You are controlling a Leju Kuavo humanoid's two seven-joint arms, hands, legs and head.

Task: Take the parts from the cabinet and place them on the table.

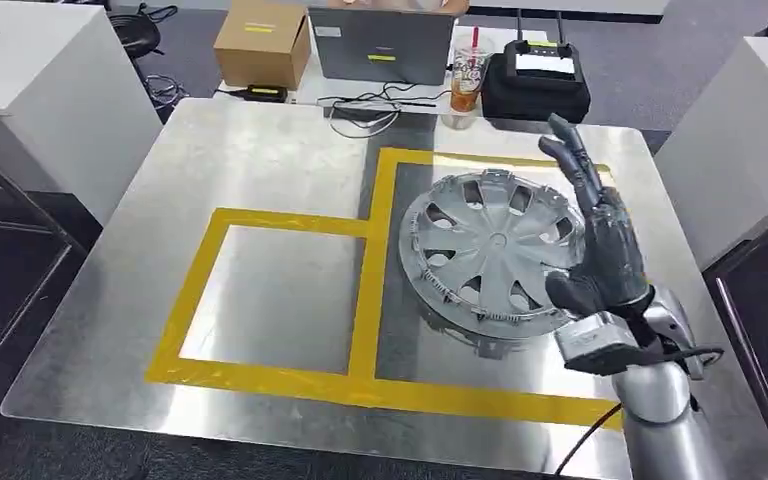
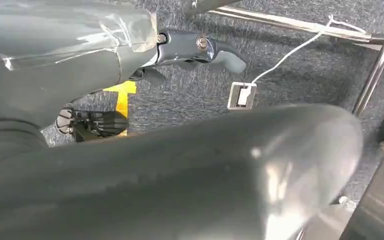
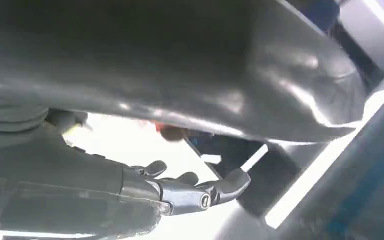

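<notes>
Left hand [image 2: 195, 50]: seen in the left wrist view above grey carpet and chrome tubing; whether its fingers are apart or curled cannot be told.
Bench [image 1: 260, 180]: brushed metal top, marked with yellow tape [image 1: 375, 225] forming two boxes.
Cardboard box [image 1: 262, 45]: behind the bench's far edge, left of a laptop [image 1: 380, 45].
Drink cup [image 1: 468, 75]: just behind the far edge, beside a black case [image 1: 537, 80].
Wheel cover [image 1: 490, 250]: silver, lying flat on the bench inside the right taped box.
Right hand [image 1: 600, 235]: over the wheel cover's right rim, fingers spread and extended, gripping nothing.
</notes>
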